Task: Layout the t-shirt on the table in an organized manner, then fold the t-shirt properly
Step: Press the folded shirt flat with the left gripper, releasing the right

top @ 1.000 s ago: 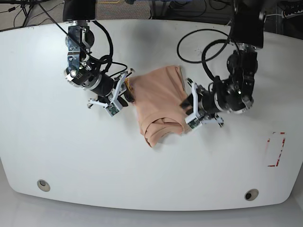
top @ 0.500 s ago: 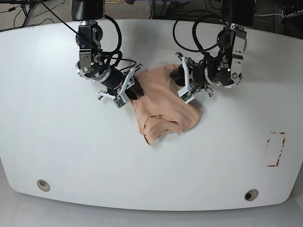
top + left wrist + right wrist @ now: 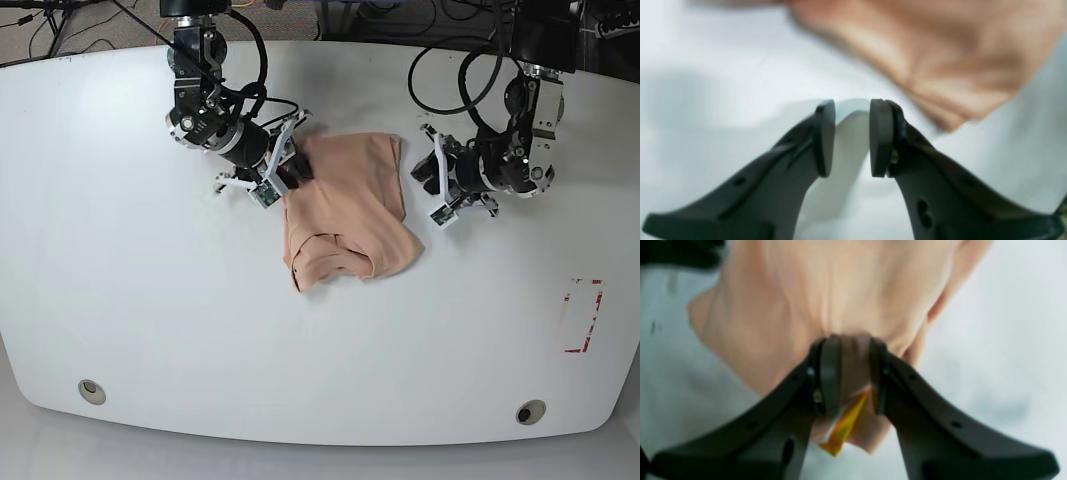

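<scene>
White table (image 3: 130, 300) fills my view; the peach t-shirt (image 3: 345, 215) lies bunched near its centre, long axis running front to back. My right gripper (image 3: 853, 380) stands parted, empty, above it; my left gripper (image 3: 851, 136) stands parted, empty, just beside it.

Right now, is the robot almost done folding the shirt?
Not yet. The t-shirt lies bunched on the table, not spread flat. The right end effector is open and empty above it; the left end effector is open and empty beside it. Spreading and folding remain.
</scene>
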Tool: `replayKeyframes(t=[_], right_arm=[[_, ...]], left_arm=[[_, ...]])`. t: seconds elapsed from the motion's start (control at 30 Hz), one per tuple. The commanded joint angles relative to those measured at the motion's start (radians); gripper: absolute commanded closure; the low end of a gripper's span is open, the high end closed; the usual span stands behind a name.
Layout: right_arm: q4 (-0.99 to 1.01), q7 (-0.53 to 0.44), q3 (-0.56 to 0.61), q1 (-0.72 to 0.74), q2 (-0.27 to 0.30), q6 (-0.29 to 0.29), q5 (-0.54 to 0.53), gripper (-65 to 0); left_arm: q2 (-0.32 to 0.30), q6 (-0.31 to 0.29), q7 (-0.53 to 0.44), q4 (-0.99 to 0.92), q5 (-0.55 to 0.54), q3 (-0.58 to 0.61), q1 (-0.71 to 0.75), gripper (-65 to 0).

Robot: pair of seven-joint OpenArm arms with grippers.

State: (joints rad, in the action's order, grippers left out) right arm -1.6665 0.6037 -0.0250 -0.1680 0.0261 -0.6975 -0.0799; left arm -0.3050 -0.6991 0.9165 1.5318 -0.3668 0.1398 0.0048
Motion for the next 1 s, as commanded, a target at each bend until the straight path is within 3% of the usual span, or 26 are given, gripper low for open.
replayKeyframes(t=[0.0,0.23,0.5,0.8,0.97], right_arm=[[-0.128,0.049,0.000,0.049,-0.025,-0.001,-0.014,-14.0],[-0.139,0.127,0.000,0.190,-0.053,-0.001,-0.008,-14.1],[0.062,0.120,0.000,0.328,-0.055,-0.001,-0.010,-14.0],[0.469,-0.133,-0.002,0.479,-0.024,-0.001,-0.004,-14.0],[0.581,-0.169,-0.005,0.537,-0.005,-0.001,-0.013,-14.0]], left_arm=[[-0.015,0.001,0.006,0.052,0.001,-0.002,-0.007,-15.8],[-0.007,0.001,0.060,0.161,0.001,-0.006,0.007,-15.8],[0.112,0.001,0.126,0.276,0.001,-0.030,0.019,-15.8],[0.189,0.001,0.131,0.276,0.002,-0.027,0.024,-15.8],[0.185,0.001,0.131,0.278,0.002,-0.027,0.039,-15.8]])
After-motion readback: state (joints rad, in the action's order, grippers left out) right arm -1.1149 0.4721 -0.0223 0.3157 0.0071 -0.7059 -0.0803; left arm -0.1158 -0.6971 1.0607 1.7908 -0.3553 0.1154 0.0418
